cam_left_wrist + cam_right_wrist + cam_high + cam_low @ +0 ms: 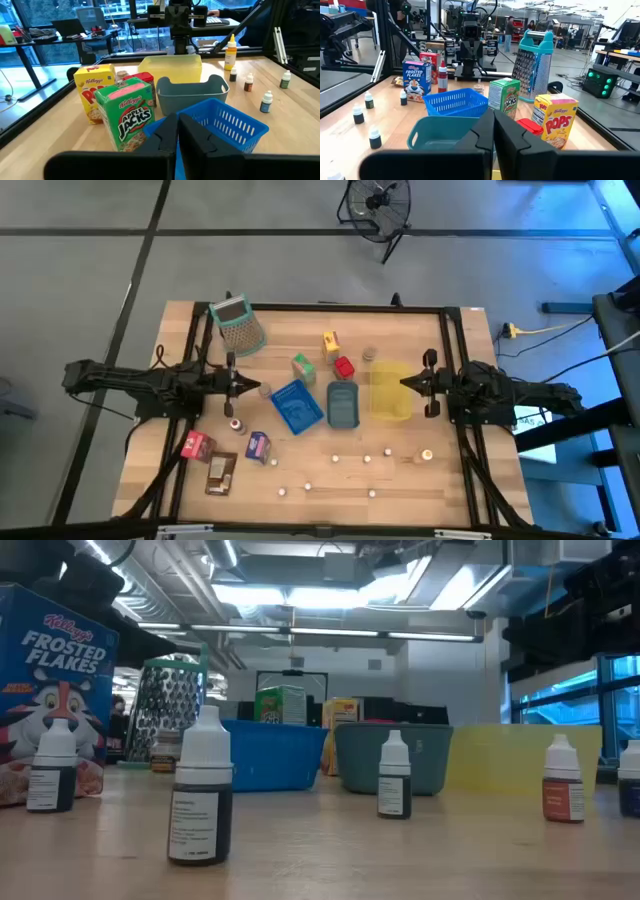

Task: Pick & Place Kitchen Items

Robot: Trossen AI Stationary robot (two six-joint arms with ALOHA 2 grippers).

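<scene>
left claw (262, 389): fingers pressed together, holding nothing, hovering over the tabletop (450, 490) just left of the blue tray (297, 406).
right claw (403, 383): fingers closed tight, empty, hanging over the yellow tray (389, 392) at its right edge.
trays: blue, teal (343, 404) and yellow stand side by side at mid-table, blue tilted.
cereal boxes: green apple jacks box (128, 116), yellow pops box (94, 91) and a small red box (344, 366) stand just behind the trays.
grater (237, 325): teal-handled, at the far left corner.
front-left packets: frosted flakes box (193, 445), red box (258, 445) and brown packet (221, 471) lie near the front left.
little bottles: white-capped dropper bottles (202, 788) stand scattered along the front of the tabletop, well apart from each other.
orange-capped bottle (230, 52): near the right front of the tabletop.
</scene>
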